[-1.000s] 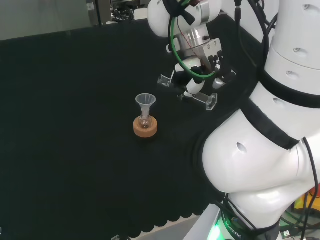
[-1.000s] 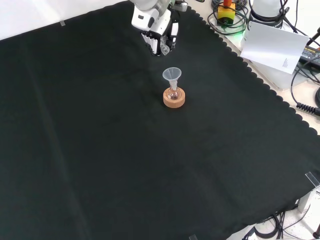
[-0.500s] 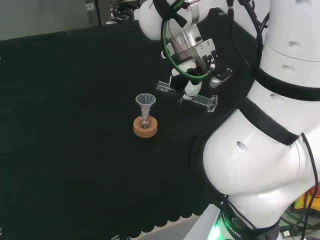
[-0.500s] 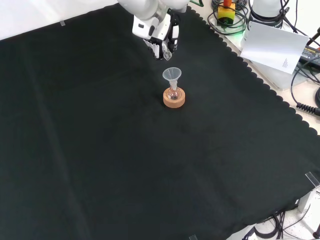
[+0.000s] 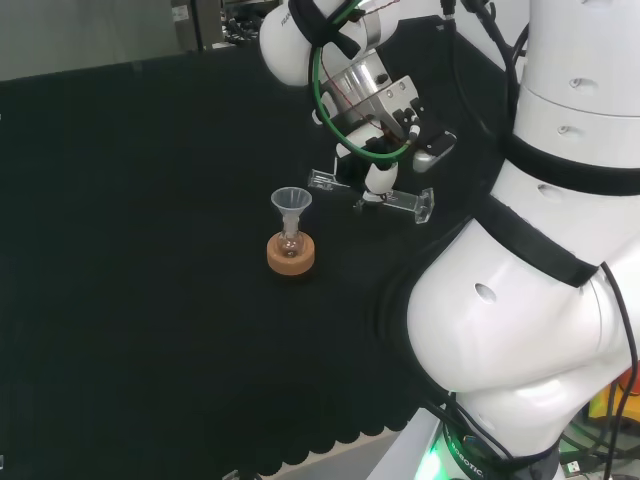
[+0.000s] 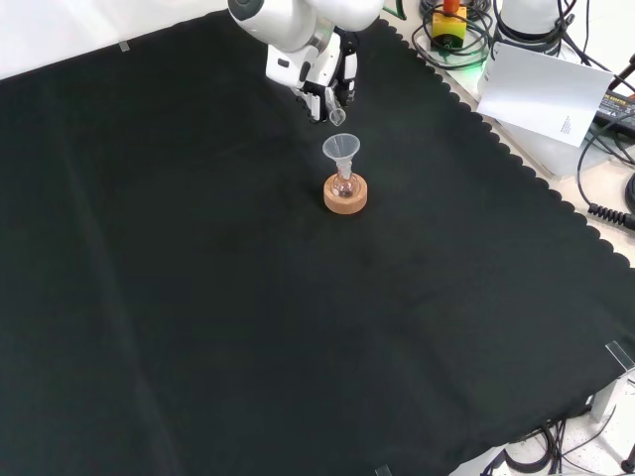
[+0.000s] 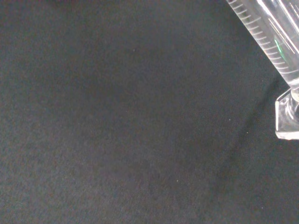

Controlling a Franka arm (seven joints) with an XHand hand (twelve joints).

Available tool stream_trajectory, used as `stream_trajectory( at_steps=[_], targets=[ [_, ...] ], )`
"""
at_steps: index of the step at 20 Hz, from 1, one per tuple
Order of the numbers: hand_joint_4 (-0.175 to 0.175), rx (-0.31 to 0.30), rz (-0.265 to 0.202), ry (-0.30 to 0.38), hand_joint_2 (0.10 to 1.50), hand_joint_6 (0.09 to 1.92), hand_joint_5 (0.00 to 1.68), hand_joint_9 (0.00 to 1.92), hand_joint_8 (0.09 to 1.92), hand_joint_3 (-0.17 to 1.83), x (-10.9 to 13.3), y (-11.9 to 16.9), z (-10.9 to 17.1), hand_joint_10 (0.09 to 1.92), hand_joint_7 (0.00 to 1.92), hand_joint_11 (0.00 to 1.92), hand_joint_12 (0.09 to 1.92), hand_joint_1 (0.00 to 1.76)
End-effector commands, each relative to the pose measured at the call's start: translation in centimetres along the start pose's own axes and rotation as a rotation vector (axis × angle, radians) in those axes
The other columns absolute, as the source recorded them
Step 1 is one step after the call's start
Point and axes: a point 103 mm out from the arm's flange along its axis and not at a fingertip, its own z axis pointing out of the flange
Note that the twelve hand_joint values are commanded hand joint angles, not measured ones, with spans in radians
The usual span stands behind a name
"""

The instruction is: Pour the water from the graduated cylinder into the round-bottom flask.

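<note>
Curled round a clear graduated cylinder, the hand holds it above the black cloth surface, with fingers wrapped about the middle of the tube. The cylinder lies nearly level in the grasp: in the head view its open mouth end sticks out of the hand to the left, and its flat clear foot sticks out to the right. Whether any water is in it cannot be told.

Just below and to the left of the hand in the head view stands the round-bottom flask, upright in a cork ring stand on the surface, with a clear funnel set in its neck. The cylinder's mouth is near the funnel's rim, a little above and beside it, and apart from it.

From the front, the hand comes in from the top and the cylinder's mouth points down toward the funnel, with the flask and its stand directly beneath.

Close past the palm, the cylinder's marked tube and its foot show against the cloth.
</note>
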Motion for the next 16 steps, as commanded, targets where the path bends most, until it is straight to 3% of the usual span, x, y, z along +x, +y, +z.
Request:
stream_trajectory(
  at_steps=[1, 16],
  targets=[
    [-0.094, 0.036, 0.004, -0.021, 1.16, 1.12, 0.91, 1.44, 0.37, 0.00, 0.39, 0.12, -0.61, 0.09, 1.23, 1.30, 0.73, 1.10],
    [-0.094, 0.132, 0.047, -0.063, 1.16, 1.12, 0.91, 1.45, 0.37, 0.00, 0.64, 0.54, -1.27, 0.09, 1.23, 1.31, 0.73, 1.10]
  ],
)
